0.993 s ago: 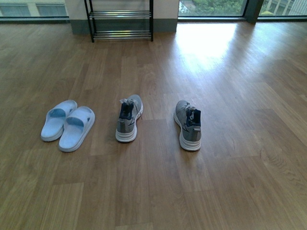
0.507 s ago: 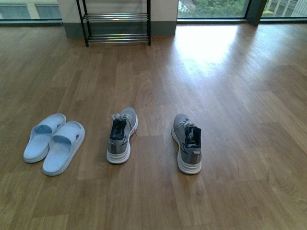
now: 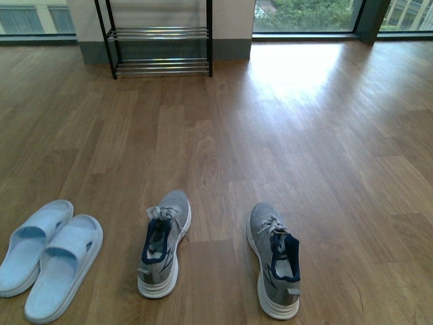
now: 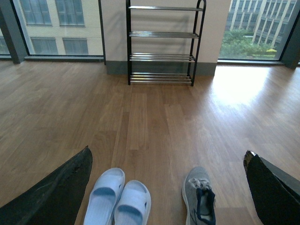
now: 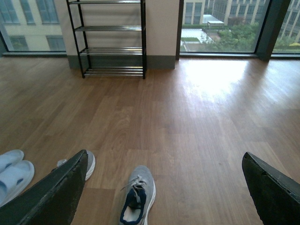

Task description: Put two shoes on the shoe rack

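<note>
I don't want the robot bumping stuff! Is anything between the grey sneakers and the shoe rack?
Nothing visible. Only bare wooden floor lies between the left grey sneaker, the right grey sneaker and the shoe rack. The pale blue slide sandals sit off to the left, outside that path.

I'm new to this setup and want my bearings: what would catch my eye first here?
The left grey sneaker and right grey sneaker stand apart on the wooden floor near the camera, toes pointing away, with pale blue slide sandals to their left. Far ahead, the black shoe rack stands against the wall.
</note>
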Available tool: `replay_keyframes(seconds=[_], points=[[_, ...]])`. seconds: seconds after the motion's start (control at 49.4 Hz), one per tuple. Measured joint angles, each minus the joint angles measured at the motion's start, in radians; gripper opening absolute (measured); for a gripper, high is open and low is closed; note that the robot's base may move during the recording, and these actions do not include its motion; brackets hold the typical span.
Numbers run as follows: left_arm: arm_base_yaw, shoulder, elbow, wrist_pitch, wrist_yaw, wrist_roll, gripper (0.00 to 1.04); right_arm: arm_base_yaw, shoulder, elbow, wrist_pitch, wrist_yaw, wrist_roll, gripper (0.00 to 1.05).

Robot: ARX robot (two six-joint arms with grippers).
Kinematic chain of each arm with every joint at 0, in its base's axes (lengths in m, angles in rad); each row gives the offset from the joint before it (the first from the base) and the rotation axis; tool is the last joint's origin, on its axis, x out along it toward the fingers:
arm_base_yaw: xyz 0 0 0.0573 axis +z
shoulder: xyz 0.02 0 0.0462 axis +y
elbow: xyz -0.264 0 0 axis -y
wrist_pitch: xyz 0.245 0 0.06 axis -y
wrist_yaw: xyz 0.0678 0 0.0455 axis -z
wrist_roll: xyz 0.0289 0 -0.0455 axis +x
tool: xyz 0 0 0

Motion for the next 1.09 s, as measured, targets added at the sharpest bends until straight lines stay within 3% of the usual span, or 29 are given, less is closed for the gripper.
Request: replay_keyframes(seconds=[0.729, 0.811, 0.871, 0.993, 1.094], points=[[-0.004, 0.002, 0.001, -0.003, -0.017, -0.005, 0.95, 0.000, 0.001, 0.000, 0.000, 0.000, 0.000, 0.95], [-0.075, 0.056, 0.026, -0.092, -0.219, -0.143, 0.95, 0.000, 0.001, 0.000, 0.000, 0.000, 0.000, 0.95], [-0.088, 0.125, 0.047, -0.117, -0.278, -0.276, 0.95, 0.000, 0.001, 0.000, 0.000, 0.000, 0.000, 0.95], [-0.058, 0.340, 0.109, -0.029, -0.168, -0.542, 0.95, 0.000, 0.001, 0.000, 0.000, 0.000, 0.000, 0.95], [-0.065, 0.587, 0.179, 0.106, -0.084, -0.629, 0.95, 0.000, 0.001, 0.000, 0.000, 0.000, 0.000, 0.95]])
